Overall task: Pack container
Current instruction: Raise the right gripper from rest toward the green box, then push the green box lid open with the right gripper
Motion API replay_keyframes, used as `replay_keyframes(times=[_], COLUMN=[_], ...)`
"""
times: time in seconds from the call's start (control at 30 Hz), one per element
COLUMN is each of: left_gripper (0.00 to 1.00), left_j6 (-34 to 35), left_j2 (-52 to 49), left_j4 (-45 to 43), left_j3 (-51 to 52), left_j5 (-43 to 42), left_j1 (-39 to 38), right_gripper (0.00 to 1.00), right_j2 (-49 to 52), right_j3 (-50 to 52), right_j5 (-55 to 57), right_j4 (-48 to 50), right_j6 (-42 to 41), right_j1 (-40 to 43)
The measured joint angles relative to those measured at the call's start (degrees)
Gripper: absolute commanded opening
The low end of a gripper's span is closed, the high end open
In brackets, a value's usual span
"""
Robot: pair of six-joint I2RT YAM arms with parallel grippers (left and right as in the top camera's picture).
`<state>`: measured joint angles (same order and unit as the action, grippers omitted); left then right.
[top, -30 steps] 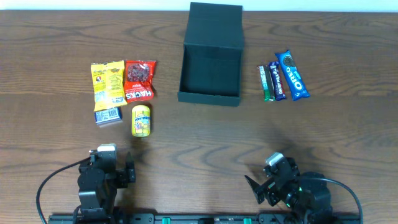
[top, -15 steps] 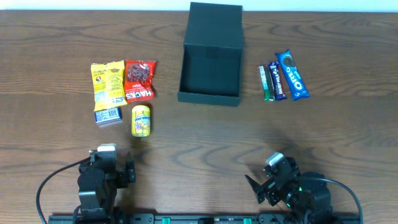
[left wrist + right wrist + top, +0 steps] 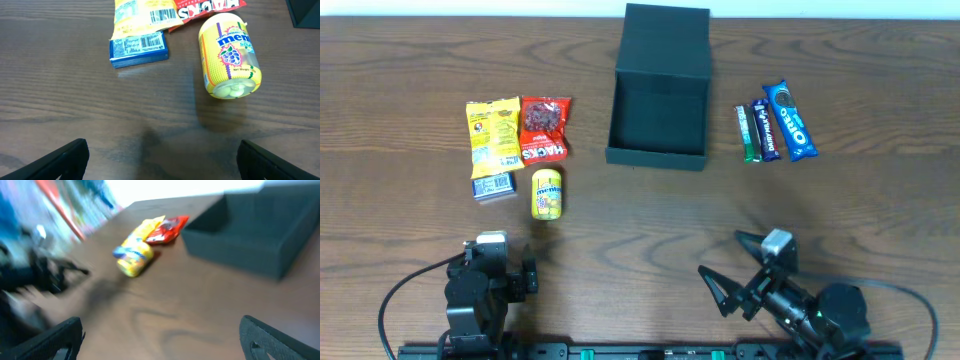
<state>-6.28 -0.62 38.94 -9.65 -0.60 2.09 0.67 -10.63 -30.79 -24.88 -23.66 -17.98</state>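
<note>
The container [image 3: 658,100] is a dark green-black box, open, with its lid standing up at the back; the blurred right wrist view shows it at the upper right [image 3: 255,235]. To its left lie a yellow packet [image 3: 492,135], a red Hacks packet [image 3: 544,128], a small blue box [image 3: 493,185] and a yellow Mentos bottle [image 3: 547,193]. To its right lie a green bar [image 3: 747,132], a dark bar [image 3: 765,130] and an Oreo pack [image 3: 790,120]. My left gripper [image 3: 510,262] is open and empty, just short of the Mentos bottle [image 3: 230,55]. My right gripper [image 3: 732,265] is open and empty.
The left wrist view shows the blue box [image 3: 138,48] and the packet ends at the top edge. The right wrist view shows the Mentos bottle [image 3: 134,259] and both packets beyond it. The arm bases stand at the table's front edge.
My right arm has swung and reached out, with its gripper now turned toward the left and its view blurred by motion. The left arm and all the objects have not moved.
</note>
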Motion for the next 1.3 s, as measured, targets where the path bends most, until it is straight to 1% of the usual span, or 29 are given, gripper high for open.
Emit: replay_keyframes(times=[0.13, 0.23, 0.33, 0.5, 0.6, 0.67, 0.73, 0.8, 0.93, 0.97, 1.13, 1.23, 1.3], left_gripper=[0.95, 0.96, 0.95, 0.95, 0.95, 0.95, 0.95, 0.96, 0.95, 0.96, 0.95, 0.95, 0.95], left_j6=[0.02, 0.00, 0.00, 0.00, 0.00, 0.02, 0.02, 0.00, 0.00, 0.00, 0.00, 0.00, 0.00], left_j2=[0.00, 0.00, 0.00, 0.00, 0.00, 0.00, 0.02, 0.00, 0.04, 0.04, 0.02, 0.04, 0.04], left_j4=[0.00, 0.02, 0.00, 0.02, -0.02, 0.00, 0.00, -0.04, 0.02, 0.02, 0.00, 0.00, 0.02], left_j3=[0.00, 0.00, 0.00, 0.00, 0.00, 0.00, 0.00, 0.00, 0.00, 0.00, 0.00, 0.00, 0.00], left_j5=[0.00, -0.02, 0.00, 0.00, 0.00, 0.00, 0.00, 0.00, -0.02, 0.00, 0.02, 0.02, 0.02], left_j1=[0.02, 0.02, 0.02, 0.02, 0.02, 0.02, 0.07, 0.07, 0.07, 0.07, 0.07, 0.07, 0.07], right_gripper=[0.99, 0.99, 0.99, 0.99, 0.99, 0.99, 0.99, 0.99, 0.91, 0.87, 0.74, 0.72, 0.68], right_j2=[0.00, 0.02, 2.01, 15.34, 26.27, 34.95, 43.01, 54.93, 71.32, 75.71, 86.99, 92.80, 96.70], right_j3=[0.00, 0.00, 0.00, -0.13, -1.99, -5.64, -10.54, -19.93, -36.06, -41.13, -54.31, -59.23, -61.35], right_j5=[1.44, 2.89, 3.50, 5.57, 7.21, 8.70, 10.10, 11.96, 16.98, 19.21, 27.80, 31.52, 32.96], right_j4=[-0.63, 0.35, 0.33, 2.91, 5.16, 5.53, 5.62, 5.14, 1.09, -0.42, -1.75, -1.62, -1.46], right_j6=[-21.53, -27.28, -27.78, -24.65, -21.49, -18.53, -15.23, -9.81, -2.29, -0.48, 5.22, 7.30, 8.46], right_j1=[0.00, 0.00, 0.00, 0.00, 0.00, 0.00, 0.00, 0.00, -0.02, 0.00, -0.02, 0.00, -0.02])
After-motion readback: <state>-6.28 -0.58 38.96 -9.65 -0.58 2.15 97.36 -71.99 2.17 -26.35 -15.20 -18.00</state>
